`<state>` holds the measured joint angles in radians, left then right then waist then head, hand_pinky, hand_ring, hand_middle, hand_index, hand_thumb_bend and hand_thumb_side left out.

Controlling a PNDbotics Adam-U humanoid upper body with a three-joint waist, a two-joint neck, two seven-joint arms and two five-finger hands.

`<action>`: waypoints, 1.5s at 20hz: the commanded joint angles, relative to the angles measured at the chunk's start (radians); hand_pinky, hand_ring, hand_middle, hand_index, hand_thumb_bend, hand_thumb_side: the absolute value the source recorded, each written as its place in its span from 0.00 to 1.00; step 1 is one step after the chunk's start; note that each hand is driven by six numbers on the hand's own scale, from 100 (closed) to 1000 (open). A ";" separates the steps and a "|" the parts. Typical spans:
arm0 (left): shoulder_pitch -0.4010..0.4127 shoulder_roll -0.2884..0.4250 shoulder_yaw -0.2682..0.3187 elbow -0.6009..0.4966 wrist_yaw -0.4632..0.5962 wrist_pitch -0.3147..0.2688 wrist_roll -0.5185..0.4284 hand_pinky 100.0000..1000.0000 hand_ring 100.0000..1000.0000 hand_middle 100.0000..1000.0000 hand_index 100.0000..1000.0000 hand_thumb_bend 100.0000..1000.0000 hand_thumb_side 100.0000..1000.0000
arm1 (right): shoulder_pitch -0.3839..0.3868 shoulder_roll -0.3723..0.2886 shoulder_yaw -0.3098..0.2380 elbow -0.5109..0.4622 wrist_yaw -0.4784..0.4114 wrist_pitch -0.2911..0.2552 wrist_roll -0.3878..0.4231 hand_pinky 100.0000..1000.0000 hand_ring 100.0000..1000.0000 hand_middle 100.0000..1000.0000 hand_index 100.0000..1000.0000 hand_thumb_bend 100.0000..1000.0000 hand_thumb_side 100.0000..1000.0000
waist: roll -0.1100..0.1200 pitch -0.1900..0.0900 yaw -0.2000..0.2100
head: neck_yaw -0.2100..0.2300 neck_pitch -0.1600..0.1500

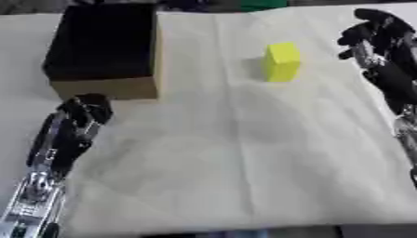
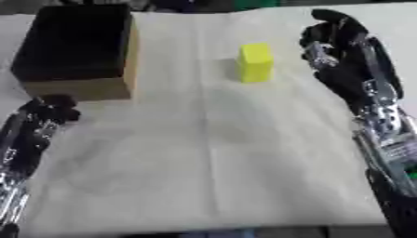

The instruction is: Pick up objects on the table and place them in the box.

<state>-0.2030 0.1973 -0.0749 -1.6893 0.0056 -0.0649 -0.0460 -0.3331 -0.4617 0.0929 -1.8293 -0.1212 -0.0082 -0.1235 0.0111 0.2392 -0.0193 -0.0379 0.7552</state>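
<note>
A yellow block (image 1: 282,61) stands upright on the white cloth, right of centre and toward the far side. The box (image 1: 104,49) sits at the far left, brown cardboard walls with a dark inside. My right hand (image 2: 335,44) hovers high above the table, well to the right of the block, with its fingers loosely curled and nothing in them. My left hand (image 1: 81,118) rests near the box's front wall, fingers curled, holding nothing.
The white cloth (image 1: 236,153) covers the table (image 1: 16,111), with broad bare room in the middle and near side. A green thing (image 1: 262,3) and dark shapes lie along the far edge.
</note>
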 commanded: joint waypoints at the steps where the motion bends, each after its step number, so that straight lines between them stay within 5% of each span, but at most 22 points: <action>1: -0.007 0.013 0.009 -0.021 0.002 -0.001 0.002 0.65 0.58 0.56 0.68 0.52 0.52 | -0.006 -0.012 -0.006 -0.015 0.000 -0.001 0.002 0.55 0.65 0.57 0.81 0.04 0.36 | -0.001 -0.019 0.001 | -0.001 -0.008; 9: -0.005 0.015 0.008 -0.020 0.002 -0.001 0.002 0.65 0.58 0.56 0.68 0.52 0.52 | -0.006 -0.047 -0.001 -0.019 0.008 -0.001 0.014 0.55 0.65 0.58 0.82 0.06 0.32 | -0.003 -0.021 0.004 | -0.002 -0.007; 15: -0.002 0.018 0.007 -0.019 0.001 -0.001 0.001 0.65 0.58 0.56 0.68 0.52 0.52 | -0.011 -0.141 0.013 -0.040 0.034 -0.010 0.078 0.60 0.76 0.71 0.87 0.17 0.25 | -0.009 -0.026 0.009 | -0.002 -0.005; 24: 0.005 0.025 0.004 -0.016 -0.001 0.000 -0.002 0.65 0.58 0.56 0.68 0.52 0.52 | -0.061 -0.346 0.040 -0.069 0.093 -0.055 0.269 0.70 0.88 0.82 0.92 0.49 0.15 | -0.022 -0.032 0.025 | 0.005 -0.004; 30: 0.006 0.029 0.002 -0.016 -0.002 -0.001 -0.004 0.65 0.58 0.56 0.68 0.52 0.53 | -0.141 -0.440 0.060 -0.001 0.136 -0.072 0.383 0.73 0.90 0.85 0.93 0.69 0.04 | -0.027 -0.032 0.042 | 0.002 -0.007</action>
<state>-0.1927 0.2043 -0.0755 -1.6890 0.0056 -0.0647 -0.0473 -0.4588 -0.8517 0.1584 -1.8392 0.0008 -0.0760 0.2380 -0.0156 0.2236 0.0230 -0.0367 0.7550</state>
